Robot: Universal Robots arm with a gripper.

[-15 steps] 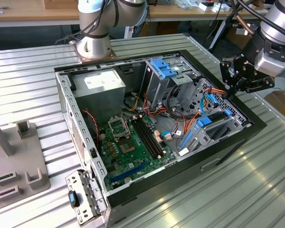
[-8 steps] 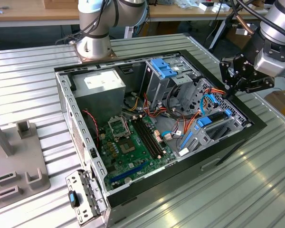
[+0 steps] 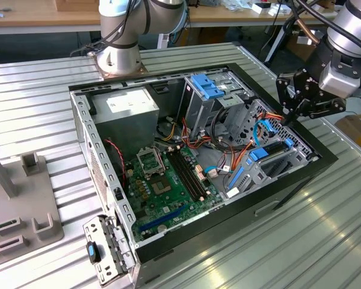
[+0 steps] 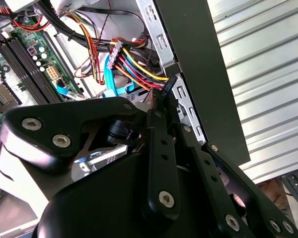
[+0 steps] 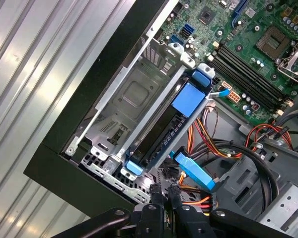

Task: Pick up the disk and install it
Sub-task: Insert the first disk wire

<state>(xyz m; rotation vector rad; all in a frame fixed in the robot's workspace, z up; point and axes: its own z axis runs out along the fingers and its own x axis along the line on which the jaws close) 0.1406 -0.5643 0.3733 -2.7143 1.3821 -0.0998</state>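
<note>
Gripper (image 3: 287,119) at right of the exterior view, over the computer case (image 3: 292,195) rim. Jaws nearly closed, apparently on a cable. Disk (image 5: 161,131) seated in the drive cage (image 5: 129,94), centre of the first wrist view.

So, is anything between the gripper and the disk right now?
Partly. The disk sits slotted in the drive cage; the gripper hangs just off its end. Coloured power cables and a blue cable connector crowd the gap between them.

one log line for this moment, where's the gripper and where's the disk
gripper: over case edge, exterior view's right | disk: lying in drive bay, not held
</note>
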